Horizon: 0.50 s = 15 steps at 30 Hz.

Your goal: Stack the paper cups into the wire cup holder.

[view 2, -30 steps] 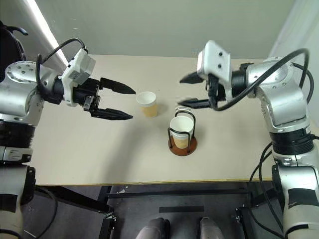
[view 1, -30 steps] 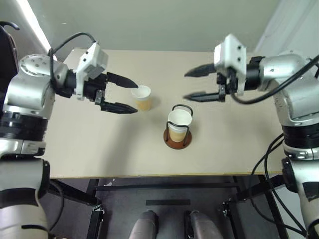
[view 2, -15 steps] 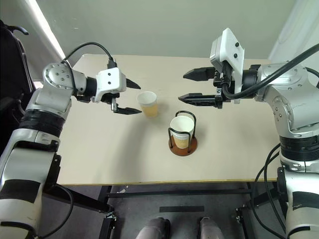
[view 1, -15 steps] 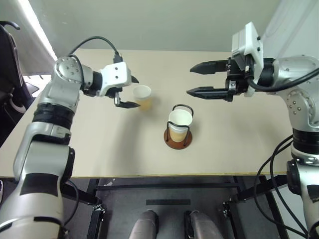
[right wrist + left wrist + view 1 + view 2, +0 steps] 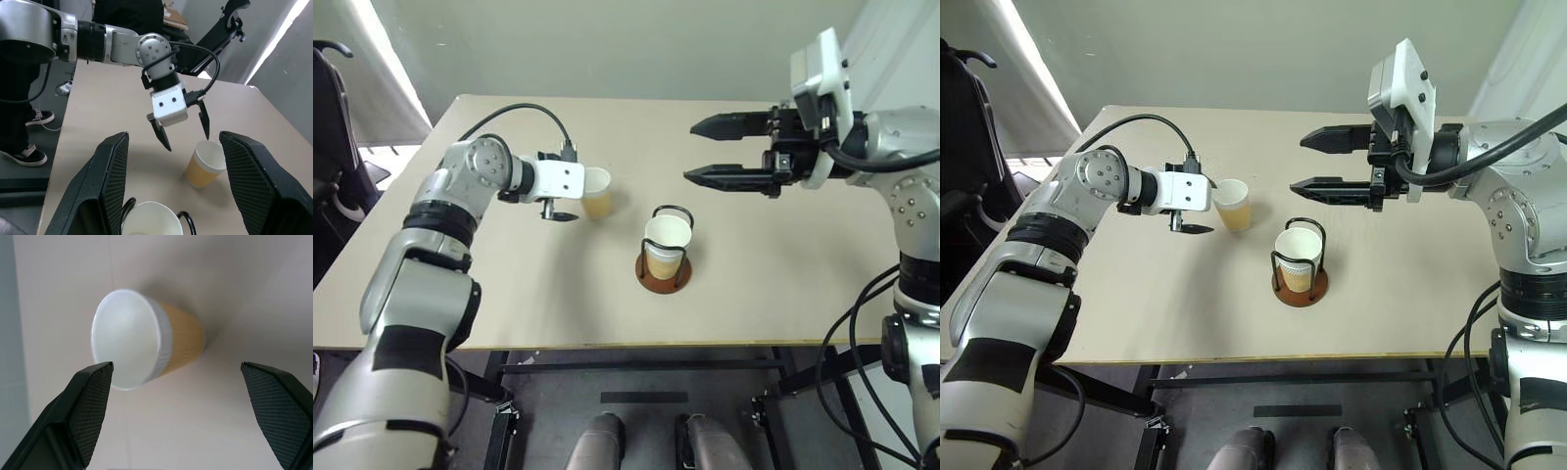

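We see left pincer (image 5: 1203, 205) wide open beside lone tan paper cup (image 5: 1233, 205) on beige tabletop (image 5: 1136, 294); right pincer (image 5: 1307, 163) open, empty, up high.

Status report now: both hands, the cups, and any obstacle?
Left hand open, at loose paper cup. Right hand open, empty, above table. Stacked cups in wire cup holder. Nothing in the way.

The left gripper (image 5: 576, 199) has swung down toward centre frame, its open fingers now nearing the loose paper cup (image 5: 596, 191). The right gripper (image 5: 703, 150) has drifted slightly toward the upper right.
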Each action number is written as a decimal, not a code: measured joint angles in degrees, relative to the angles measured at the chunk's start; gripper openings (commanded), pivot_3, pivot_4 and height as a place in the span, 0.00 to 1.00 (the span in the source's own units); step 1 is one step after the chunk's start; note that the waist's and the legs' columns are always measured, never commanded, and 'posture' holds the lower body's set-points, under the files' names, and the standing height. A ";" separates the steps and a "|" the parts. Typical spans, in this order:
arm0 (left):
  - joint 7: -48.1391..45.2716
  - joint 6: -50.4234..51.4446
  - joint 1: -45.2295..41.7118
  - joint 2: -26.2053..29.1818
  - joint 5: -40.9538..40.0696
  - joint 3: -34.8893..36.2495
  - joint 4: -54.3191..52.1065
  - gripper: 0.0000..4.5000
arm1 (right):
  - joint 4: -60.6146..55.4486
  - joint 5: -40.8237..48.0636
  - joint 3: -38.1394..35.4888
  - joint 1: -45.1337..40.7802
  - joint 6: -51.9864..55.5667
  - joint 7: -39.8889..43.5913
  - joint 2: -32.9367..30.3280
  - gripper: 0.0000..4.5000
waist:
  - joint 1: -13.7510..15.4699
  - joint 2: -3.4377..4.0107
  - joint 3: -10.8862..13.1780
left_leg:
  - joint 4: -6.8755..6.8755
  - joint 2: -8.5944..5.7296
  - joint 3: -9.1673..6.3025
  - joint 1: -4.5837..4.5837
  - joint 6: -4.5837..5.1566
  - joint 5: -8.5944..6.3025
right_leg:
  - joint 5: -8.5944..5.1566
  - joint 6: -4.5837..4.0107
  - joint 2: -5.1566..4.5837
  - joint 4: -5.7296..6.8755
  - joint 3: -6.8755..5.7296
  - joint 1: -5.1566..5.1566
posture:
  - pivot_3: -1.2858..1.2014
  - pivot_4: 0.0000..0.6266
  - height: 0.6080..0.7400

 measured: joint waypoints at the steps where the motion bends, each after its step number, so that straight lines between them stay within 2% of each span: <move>1: 0.91 -0.23 -0.07 -0.32 0.65 -0.32 0.58 1.00 | -0.02 0.03 0.00 0.01 0.00 -0.07 -0.04 0.65 | 0.04 0.00 0.00 | 0.02 -0.01 0.02 0.00 0.00 0.00 | 0.01 0.01 0.00 0.01 0.01 0.01 | 0.52 0.24 1.00; 15: 9.62 -0.78 -0.05 -3.86 6.64 -1.94 5.93 1.00 | -0.05 0.01 0.01 0.87 -0.41 -0.51 -1.53 0.65 | 0.11 -0.01 0.00 | 0.08 -0.02 0.07 -0.01 -0.02 0.01 | 0.09 0.16 0.05 0.03 0.03 0.01 | 0.52 0.24 1.00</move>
